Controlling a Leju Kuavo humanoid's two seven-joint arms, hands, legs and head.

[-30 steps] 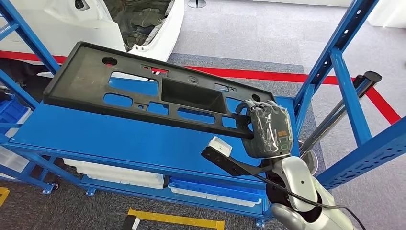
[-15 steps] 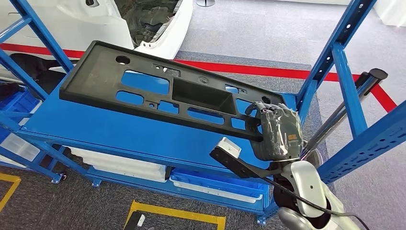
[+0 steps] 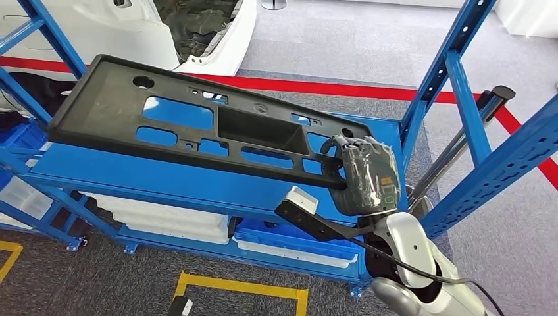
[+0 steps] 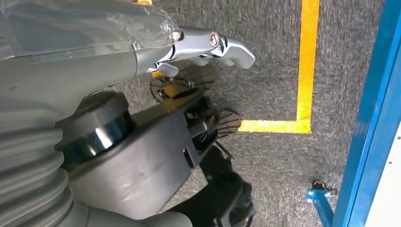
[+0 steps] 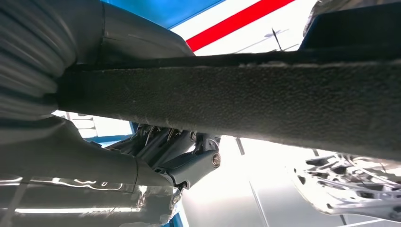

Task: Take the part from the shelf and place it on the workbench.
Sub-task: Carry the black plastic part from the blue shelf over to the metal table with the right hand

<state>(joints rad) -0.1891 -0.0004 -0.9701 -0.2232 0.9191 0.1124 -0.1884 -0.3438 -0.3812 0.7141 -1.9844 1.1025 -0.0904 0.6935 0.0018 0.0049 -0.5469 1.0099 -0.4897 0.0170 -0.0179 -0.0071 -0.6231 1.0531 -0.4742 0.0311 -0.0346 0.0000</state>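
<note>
The part is a long black plastic panel (image 3: pixel 105 112) with several cut-outs and a deep recess in its middle. It hangs tilted above the blue shelf top (image 3: pixel 164 181), its far left end reaching past the shelf's back corner. My right hand (image 3: pixel 365 174), wrapped in clear film, grips the panel's right end. The right wrist view shows the panel's rough black edge (image 5: pixel 236 94) clamped between the thumb and the fingers (image 5: pixel 189 161) below it. My left hand (image 4: pixel 203 42) hangs over the grey carpet and holds nothing, its silver fingers loosely extended.
Blue shelf uprights (image 3: pixel 447 72) rise at the right, with a black pole (image 3: pixel 460 145) leaning beside them. White trays (image 3: pixel 171 224) and a blue bin (image 3: pixel 296 243) fill the lower shelf. A white car body (image 3: pixel 131 26) stands behind. Yellow tape (image 3: pixel 243 286) marks the carpet in front.
The whole picture swung right and then back left, so the camera has moved. My right hand keeps its grip on the panel's right end, and the panel stays lifted off the shelf.
</note>
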